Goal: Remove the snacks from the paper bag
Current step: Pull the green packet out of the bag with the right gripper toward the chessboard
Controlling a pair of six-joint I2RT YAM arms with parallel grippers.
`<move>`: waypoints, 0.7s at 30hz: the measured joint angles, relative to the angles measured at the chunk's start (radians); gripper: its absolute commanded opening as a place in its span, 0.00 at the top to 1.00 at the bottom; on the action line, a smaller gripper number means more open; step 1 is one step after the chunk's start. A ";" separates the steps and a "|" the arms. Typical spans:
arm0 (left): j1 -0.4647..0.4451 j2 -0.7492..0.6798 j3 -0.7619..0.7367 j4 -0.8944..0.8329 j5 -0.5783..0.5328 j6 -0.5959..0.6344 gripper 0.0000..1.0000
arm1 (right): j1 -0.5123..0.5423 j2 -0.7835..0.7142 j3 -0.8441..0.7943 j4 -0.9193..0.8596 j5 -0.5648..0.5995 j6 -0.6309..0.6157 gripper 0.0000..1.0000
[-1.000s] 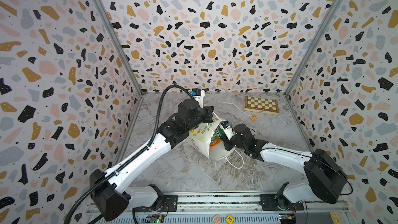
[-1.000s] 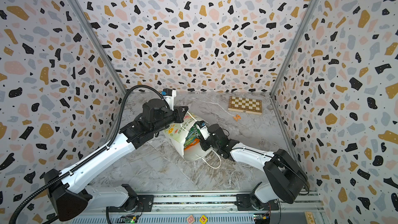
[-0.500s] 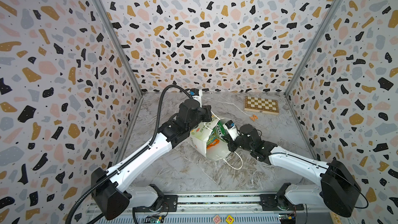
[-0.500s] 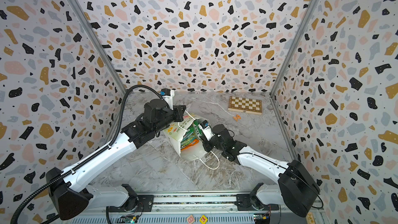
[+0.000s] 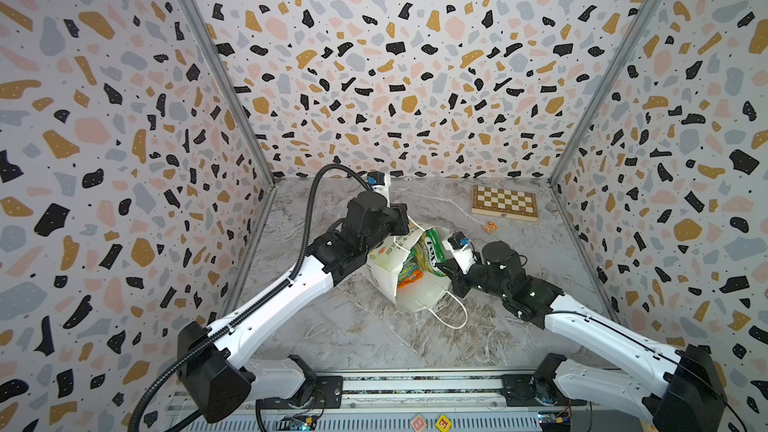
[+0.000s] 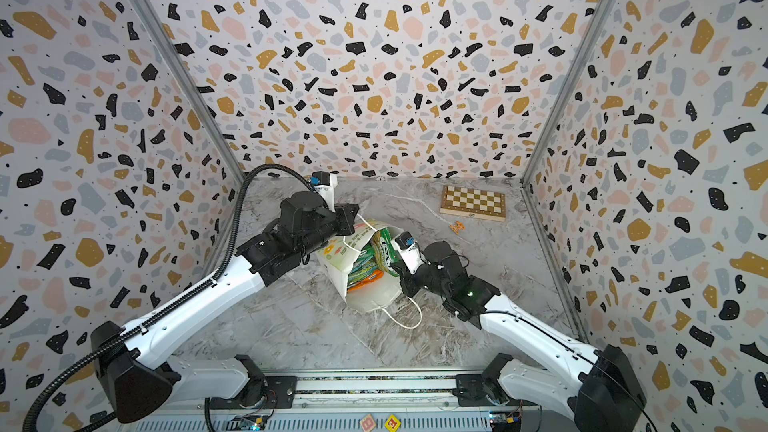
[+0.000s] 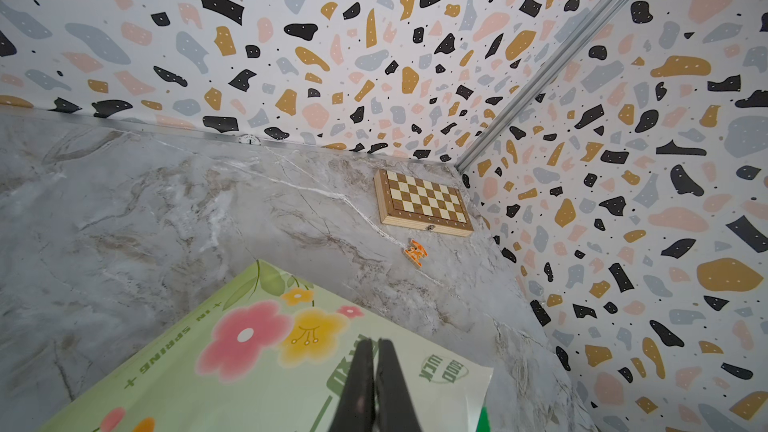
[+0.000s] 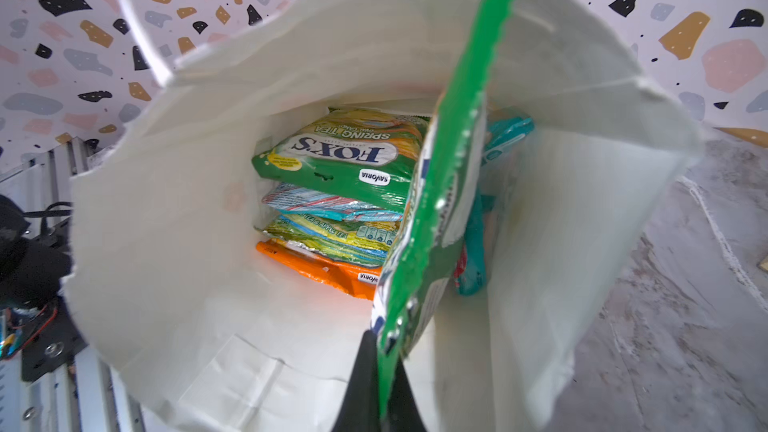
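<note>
Snacks: a stack of flat FOX'S packets deep inside the paper bag, plus one being gripped at its mouth
Stack: a green-yellow Spring Tea packet, a teal-and-red striped one against it, another yellow-green one, then an orange packet
Teal packet: beside the stack, on the far side of the gripped one, mostly hidden
Held packet: green, seen edge-on in the right wrist view, reaching from the bag's inside out past its rim; in a top view its FOX'S lettering shows in the bag's mouth
Right jaws: closed tight on the near edge of the held packet
Left jaws: pressed together, lying over the bag's green flowered side; whether any paper is pinched between them I cannot tell
Bag position: mid-desk between the two arms, tilted, mouth open toward the right arm
Cord handle: trails loose on the desk in front of the bag
Chessboard: far right corner, well apart from the bag
Orange trinket: just in front of the chessboard
</note>
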 measured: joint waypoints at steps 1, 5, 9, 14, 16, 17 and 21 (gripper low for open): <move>0.000 0.001 0.000 0.000 0.000 0.000 1.00 | 0.000 -0.013 0.007 -0.016 -0.008 -0.002 1.00; 0.000 0.003 0.000 0.000 0.000 -0.001 1.00 | 0.000 -0.079 0.045 -0.069 -0.029 -0.016 1.00; 0.000 0.005 0.000 0.000 0.000 -0.005 1.00 | 0.000 -0.129 0.097 -0.112 -0.019 -0.031 1.00; 0.000 0.009 0.000 0.000 0.000 -0.006 1.00 | 0.000 -0.175 0.137 -0.159 0.012 -0.043 1.00; 0.000 0.009 0.000 0.000 0.002 -0.006 1.00 | 0.000 -0.195 0.155 -0.178 0.028 -0.045 1.00; 0.000 0.009 0.000 0.001 0.003 -0.006 1.00 | 0.000 -0.206 0.167 -0.188 0.036 -0.046 1.00; 0.000 0.009 0.000 0.001 0.009 -0.006 1.00 | 0.000 -0.248 0.217 -0.211 0.093 -0.049 1.00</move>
